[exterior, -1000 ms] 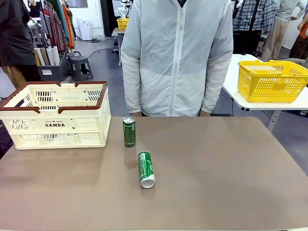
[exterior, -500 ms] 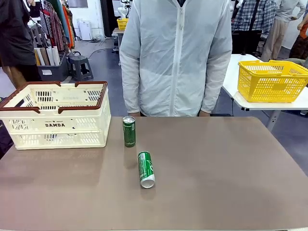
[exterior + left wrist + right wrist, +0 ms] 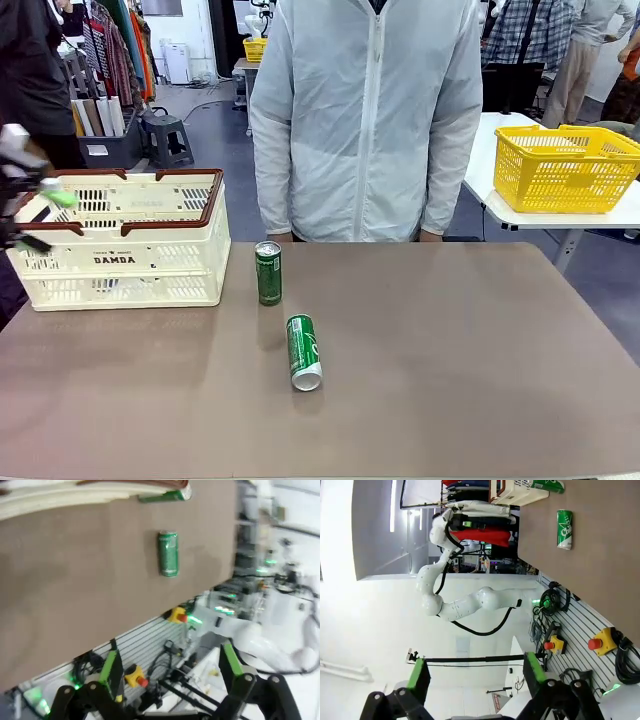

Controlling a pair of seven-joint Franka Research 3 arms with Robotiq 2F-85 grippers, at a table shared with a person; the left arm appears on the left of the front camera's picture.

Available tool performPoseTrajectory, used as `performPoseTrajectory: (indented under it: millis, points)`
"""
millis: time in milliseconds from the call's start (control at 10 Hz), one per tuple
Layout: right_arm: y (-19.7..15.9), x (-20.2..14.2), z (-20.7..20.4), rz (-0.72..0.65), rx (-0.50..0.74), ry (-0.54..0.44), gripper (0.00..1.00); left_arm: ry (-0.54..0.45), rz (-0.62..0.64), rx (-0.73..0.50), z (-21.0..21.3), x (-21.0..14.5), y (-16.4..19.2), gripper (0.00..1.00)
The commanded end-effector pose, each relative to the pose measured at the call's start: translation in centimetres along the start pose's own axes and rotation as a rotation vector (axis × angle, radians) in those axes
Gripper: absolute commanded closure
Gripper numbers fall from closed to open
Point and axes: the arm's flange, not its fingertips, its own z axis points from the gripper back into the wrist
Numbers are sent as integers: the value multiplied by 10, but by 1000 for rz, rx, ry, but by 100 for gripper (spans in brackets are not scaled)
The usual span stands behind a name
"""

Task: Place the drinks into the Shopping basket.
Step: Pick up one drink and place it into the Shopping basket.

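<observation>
Two green drinks sit near the table's middle: one can upright [image 3: 268, 272], the other lying on its side [image 3: 304, 351] just in front of it. The cream Shopping basket [image 3: 150, 262] with a brown rim stands at the far left. My left gripper [image 3: 38, 220], blurred, hangs open at the picture's left edge by the basket's left end. The left wrist view has its fingers [image 3: 112, 667] spread with nothing between them, and the lying can [image 3: 168, 553] far ahead. My right gripper [image 3: 475, 662] is open and empty, well away from the lying can [image 3: 564, 528].
A person in a white jacket [image 3: 365, 120] stands at the table's far edge, hands down. A yellow mesh basket [image 3: 565, 170] sits on a separate table at the back right. The brown tabletop [image 3: 470, 350] is bare to the right of the cans.
My left gripper has come into the front view at the far left beside the basket. The cans and basket have not moved.
</observation>
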Motion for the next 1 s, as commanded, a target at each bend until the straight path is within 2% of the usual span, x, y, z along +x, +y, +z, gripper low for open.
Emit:
performPoseTrajectory:
  millis: [0,100,200,400,600,700,800,900]
  points:
    - [5,-1,6,-16,-4,12,0,129,25,308,-78,19,-77,0]
    - [5,-1,6,-16,-4,12,0,124,10,412,-121,26,-110,0]
    - [5,-1,6,-16,-4,12,0,62,42,520,-166,30,-139,0]
    - [5,-1,6,-16,-4,12,0,4,59,697,-251,20,-189,0]
    - [5,-1,6,-16,-4,12,0,-6,-26,834,-326,12,-225,0]
    - [5,-1,6,-16,-4,12,0,-19,-27,855,-349,16,-232,0]
    - [5,-1,6,-16,-4,12,0,-71,-16,827,-355,19,-235,0]
    - [5,-1,6,-16,-4,12,0,-13,-42,807,-342,-8,-218,0]
